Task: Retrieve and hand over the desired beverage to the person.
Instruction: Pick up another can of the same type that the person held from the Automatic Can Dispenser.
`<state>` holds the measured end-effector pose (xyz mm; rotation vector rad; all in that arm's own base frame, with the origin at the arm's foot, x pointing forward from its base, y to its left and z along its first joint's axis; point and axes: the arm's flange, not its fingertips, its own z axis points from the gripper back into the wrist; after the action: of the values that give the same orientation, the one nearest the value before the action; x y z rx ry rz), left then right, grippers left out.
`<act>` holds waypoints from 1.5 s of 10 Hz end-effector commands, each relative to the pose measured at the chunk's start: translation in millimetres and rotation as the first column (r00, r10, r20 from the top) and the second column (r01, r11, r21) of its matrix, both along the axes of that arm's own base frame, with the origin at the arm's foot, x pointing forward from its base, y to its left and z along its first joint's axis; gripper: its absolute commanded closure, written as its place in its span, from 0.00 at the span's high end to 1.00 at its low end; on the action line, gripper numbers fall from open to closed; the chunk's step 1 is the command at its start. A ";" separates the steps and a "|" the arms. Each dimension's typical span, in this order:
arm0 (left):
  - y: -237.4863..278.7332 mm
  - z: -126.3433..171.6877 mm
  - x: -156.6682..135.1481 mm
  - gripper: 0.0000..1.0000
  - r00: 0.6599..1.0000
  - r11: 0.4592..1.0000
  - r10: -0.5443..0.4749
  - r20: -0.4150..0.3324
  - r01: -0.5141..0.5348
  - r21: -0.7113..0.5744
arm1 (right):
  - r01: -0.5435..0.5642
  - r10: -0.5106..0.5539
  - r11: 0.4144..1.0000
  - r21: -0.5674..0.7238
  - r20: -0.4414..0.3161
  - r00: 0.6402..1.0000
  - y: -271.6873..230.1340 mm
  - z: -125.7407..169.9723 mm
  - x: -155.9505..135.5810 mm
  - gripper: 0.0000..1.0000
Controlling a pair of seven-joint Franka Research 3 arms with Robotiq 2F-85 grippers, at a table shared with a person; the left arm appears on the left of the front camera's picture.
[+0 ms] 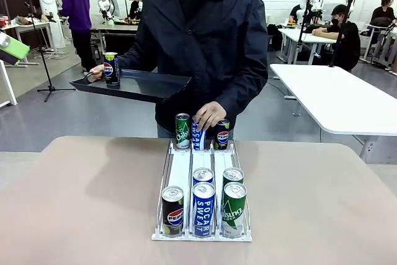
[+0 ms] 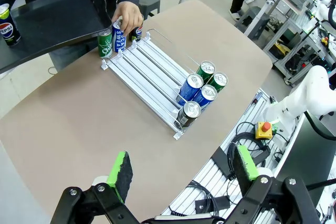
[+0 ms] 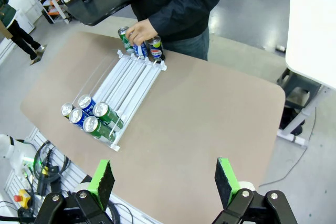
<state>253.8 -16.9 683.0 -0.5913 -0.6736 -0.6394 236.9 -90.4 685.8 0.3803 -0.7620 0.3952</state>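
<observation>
As the person's hand (image 1: 209,115) covers the far blue can (image 1: 197,140), left pincer (image 2: 182,169), right pincer (image 3: 165,181) gaping, empty.

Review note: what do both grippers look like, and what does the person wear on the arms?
The left gripper has two black fingers with bolted linkages, each tipped with a bright green pad. The right gripper is built the same: black fingers, green pads. The person wears a dark blue-black collared jacket with long sleeves over a black top.
</observation>
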 end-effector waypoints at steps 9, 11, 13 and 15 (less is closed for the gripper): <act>-64.1 27.4 13.4 1.00 0.992 0.978 -0.020 -0.123 0.045 0.206 | -0.025 0.025 1.000 0.011 0.003 1.000 0.1 -0.1 0.9 1.00; -150.9 41.1 27.5 1.00 0.958 0.919 -0.035 -0.284 0.142 0.368 | -0.025 0.025 1.000 0.011 0.003 1.000 0.1 -0.1 0.9 1.00; -246.1 21.8 24.6 1.00 0.923 0.843 0.193 -0.334 0.018 0.538 | -0.025 0.025 1.000 0.011 0.003 1.000 0.1 -0.1 0.9 1.00; -311.5 -15.9 13.8 1.00 0.892 0.780 0.393 -0.224 -0.194 0.596 | -0.025 0.025 1.000 0.011 0.003 1.000 0.1 -0.1 0.9 1.00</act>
<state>261.1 -319.2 668.6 -0.1001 -0.1862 -0.4937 236.7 -90.2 686.0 0.3769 -0.7617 0.3937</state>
